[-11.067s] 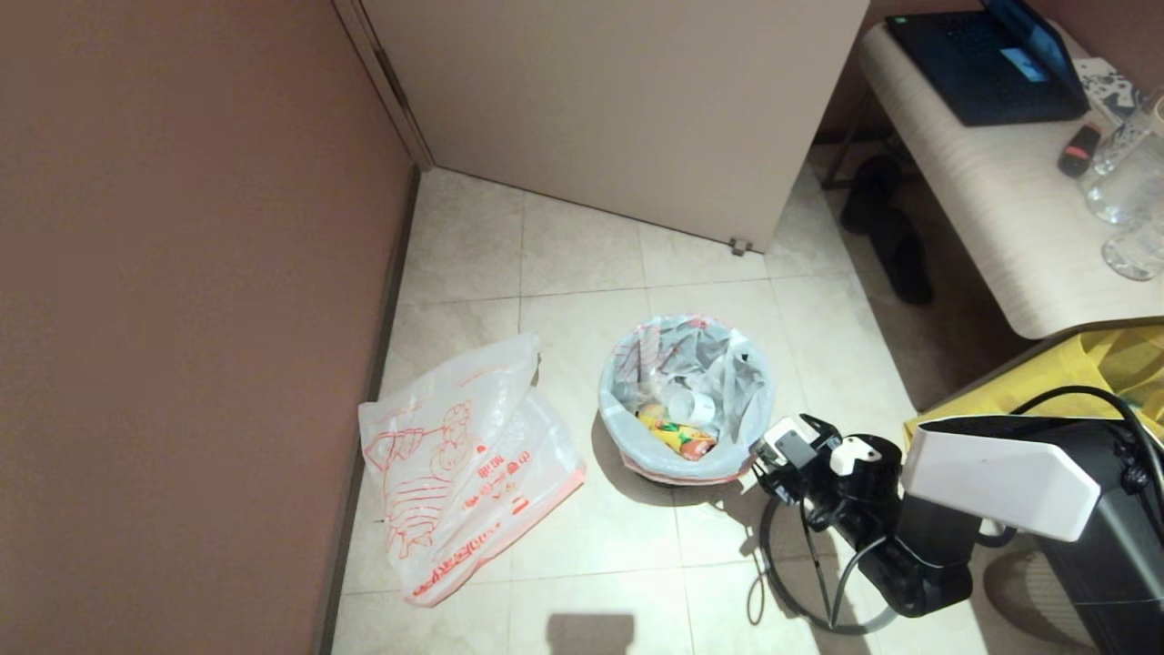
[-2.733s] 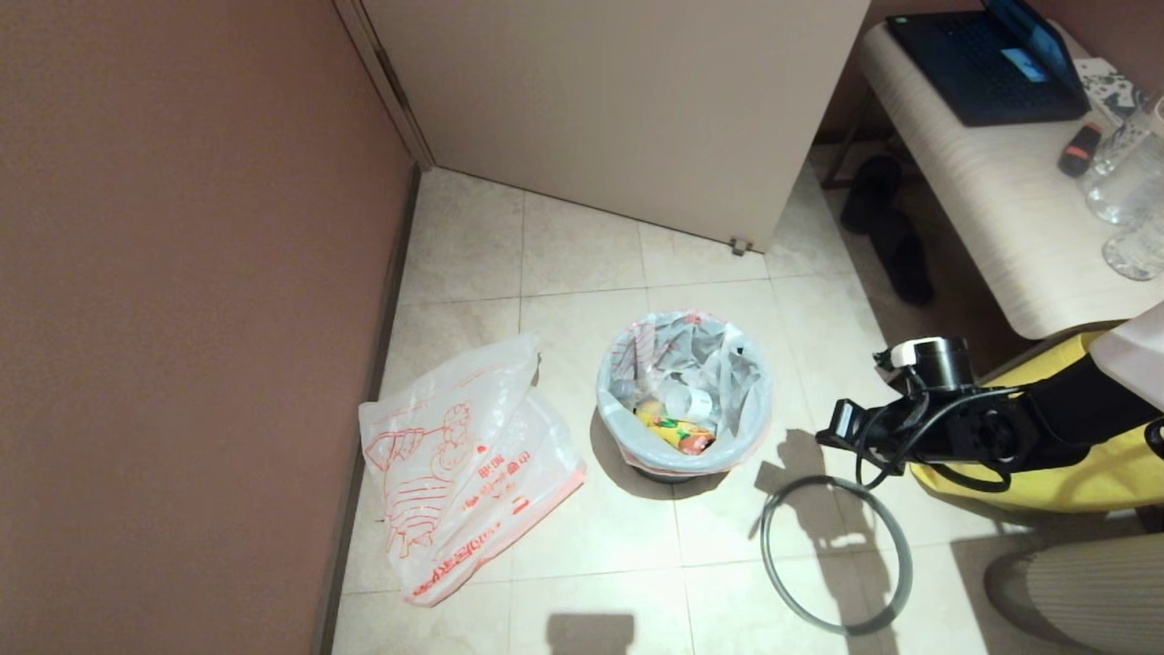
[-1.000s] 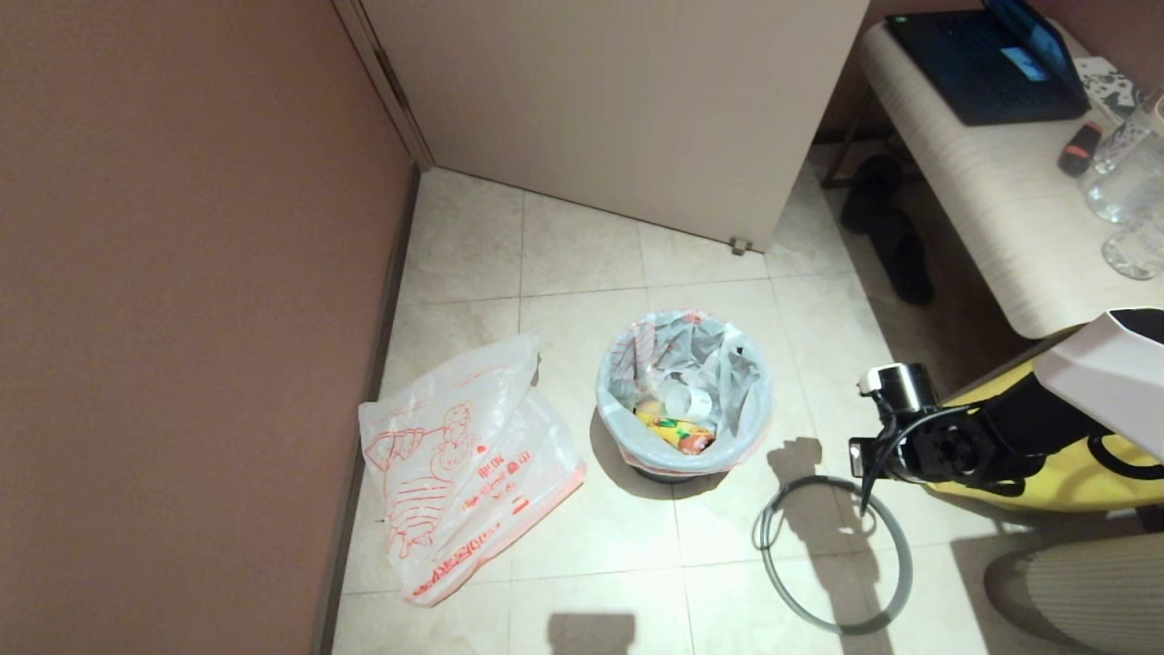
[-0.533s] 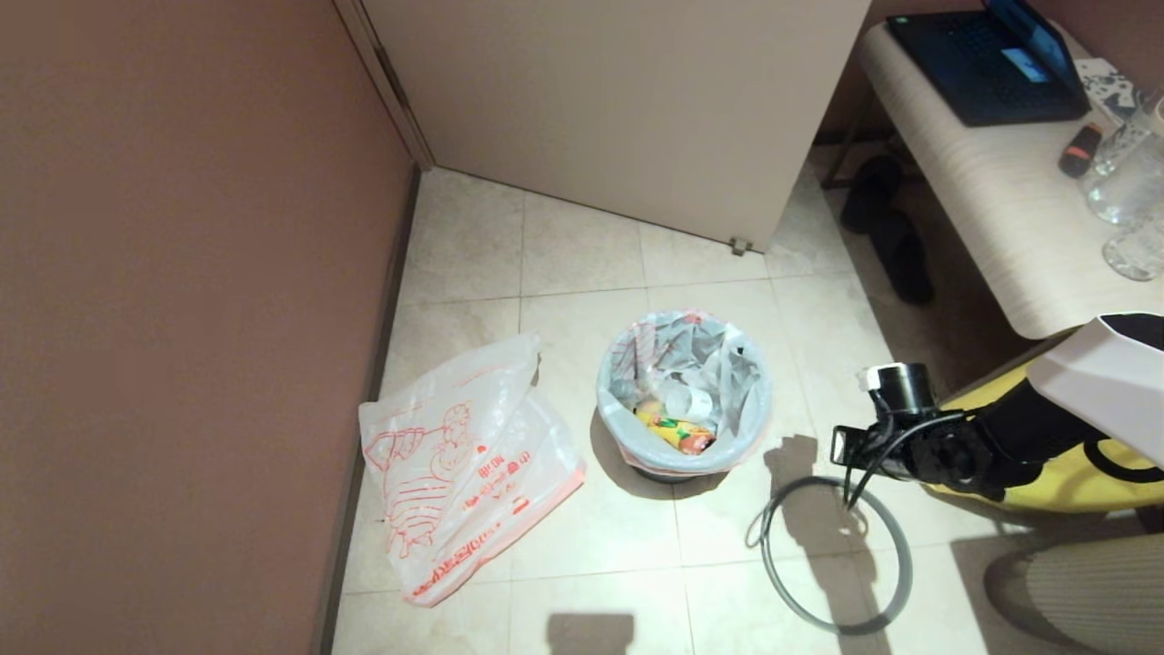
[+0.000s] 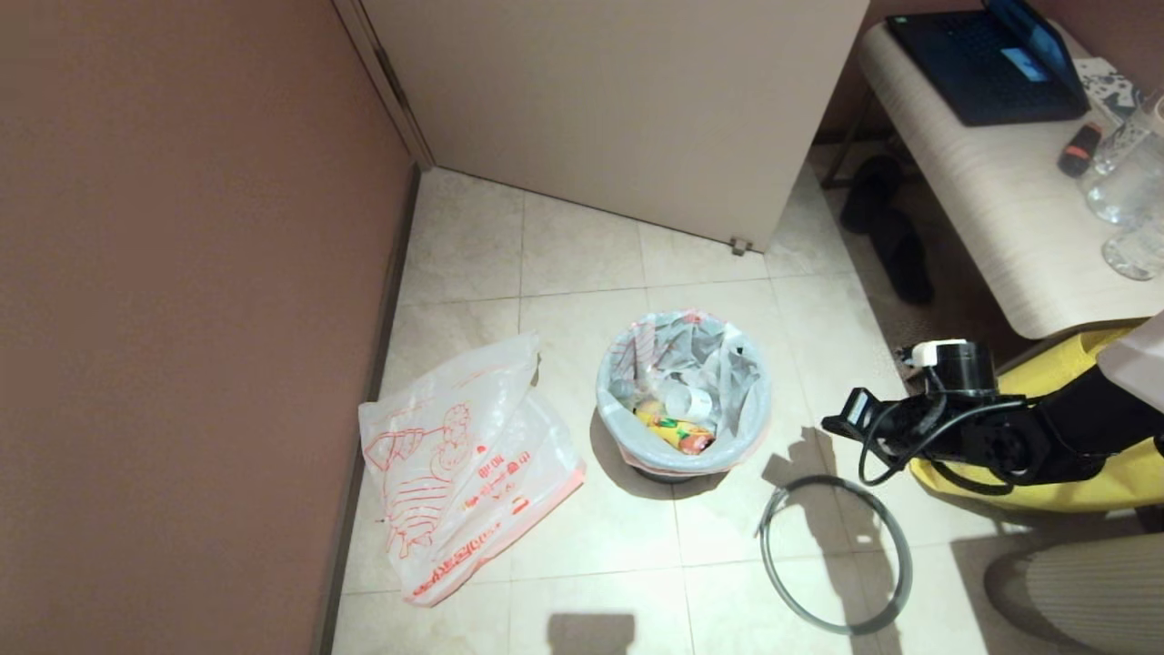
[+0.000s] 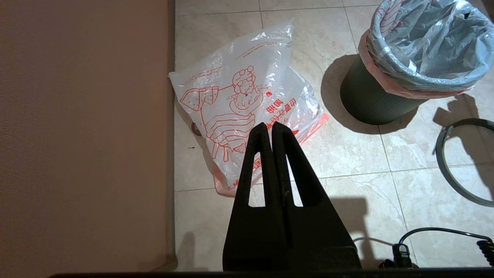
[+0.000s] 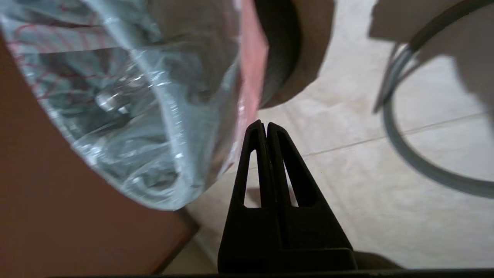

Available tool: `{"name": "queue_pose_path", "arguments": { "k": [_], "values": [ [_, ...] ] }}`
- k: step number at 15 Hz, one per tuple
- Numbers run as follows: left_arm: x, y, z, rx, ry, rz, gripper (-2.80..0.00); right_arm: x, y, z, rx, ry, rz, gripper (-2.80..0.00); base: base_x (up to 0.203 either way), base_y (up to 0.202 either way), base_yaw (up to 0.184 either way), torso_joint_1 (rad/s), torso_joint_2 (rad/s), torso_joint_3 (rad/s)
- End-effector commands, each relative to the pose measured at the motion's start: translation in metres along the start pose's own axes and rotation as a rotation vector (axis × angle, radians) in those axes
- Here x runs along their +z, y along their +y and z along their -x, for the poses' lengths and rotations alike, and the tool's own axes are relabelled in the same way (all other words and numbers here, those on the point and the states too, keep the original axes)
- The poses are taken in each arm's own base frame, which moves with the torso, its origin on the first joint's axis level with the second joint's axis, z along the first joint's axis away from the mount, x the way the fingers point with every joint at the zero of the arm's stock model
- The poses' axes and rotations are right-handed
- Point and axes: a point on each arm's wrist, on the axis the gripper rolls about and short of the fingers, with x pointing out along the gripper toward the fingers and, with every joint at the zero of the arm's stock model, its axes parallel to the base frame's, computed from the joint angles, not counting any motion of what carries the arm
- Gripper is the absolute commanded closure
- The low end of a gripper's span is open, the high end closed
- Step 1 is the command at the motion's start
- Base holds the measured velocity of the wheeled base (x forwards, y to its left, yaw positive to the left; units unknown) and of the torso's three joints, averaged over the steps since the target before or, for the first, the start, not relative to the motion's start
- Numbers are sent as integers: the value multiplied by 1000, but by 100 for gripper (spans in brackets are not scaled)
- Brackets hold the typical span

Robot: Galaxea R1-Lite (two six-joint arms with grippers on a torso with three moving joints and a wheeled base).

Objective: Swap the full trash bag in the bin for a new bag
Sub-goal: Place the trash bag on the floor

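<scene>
Since a moment ago the right gripper (image 5: 841, 420) has lifted away from the grey hoop (image 5: 835, 553) and swung up and toward the bin, and the hoop still lies flat on the tiles on its own. Both of its fingers are pressed together with nothing between them, hanging above the floor just beside the bin (image 6: 366, 102) on its right side, near the pink rim band but not touching it. The left gripper (image 6: 269, 129) is parked, also pressed shut on nothing, above the new bag (image 5: 464, 464), which lies flat on the floor by the wall, left of the bin. The full trash bag (image 5: 684, 391) sits in the bin, its mouth folded down over the outside of the rim, with a yellow-orange packet and a white cup visible at the bottom. It looks like thin, soft, slippery film that will crumple and stretch rather than hold shape; the load seems light. I judge the best hold is the folded-over pink band at the rim on the side nearest the right gripper, where the film is doubled and stands clear of the bin wall; the fingers would have to open first, and a pinch of single film lower down could tear or slip.
</scene>
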Motion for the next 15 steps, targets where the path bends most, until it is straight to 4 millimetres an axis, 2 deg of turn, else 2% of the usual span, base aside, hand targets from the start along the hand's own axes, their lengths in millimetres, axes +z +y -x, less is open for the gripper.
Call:
{"name": "queue_pose_path", "arguments": {
  "k": [1,2,4,15],
  "values": [
    [0,0,0,1,1,1,0,15,0,15,143,67,-88,0,0,0,0,0,0,0],
    [0,0,0,0,1,1,0,23,-6,20,178,69,-122,0,0,0,0,0,0,0],
    [0,0,0,1,0,1,0,23,-8,21,188,64,-126,0,0,0,0,0,0,0],
    [0,0,0,1,1,1,0,12,-1,32,192,87,-125,0,0,0,0,0,0,0]
  ]
}}
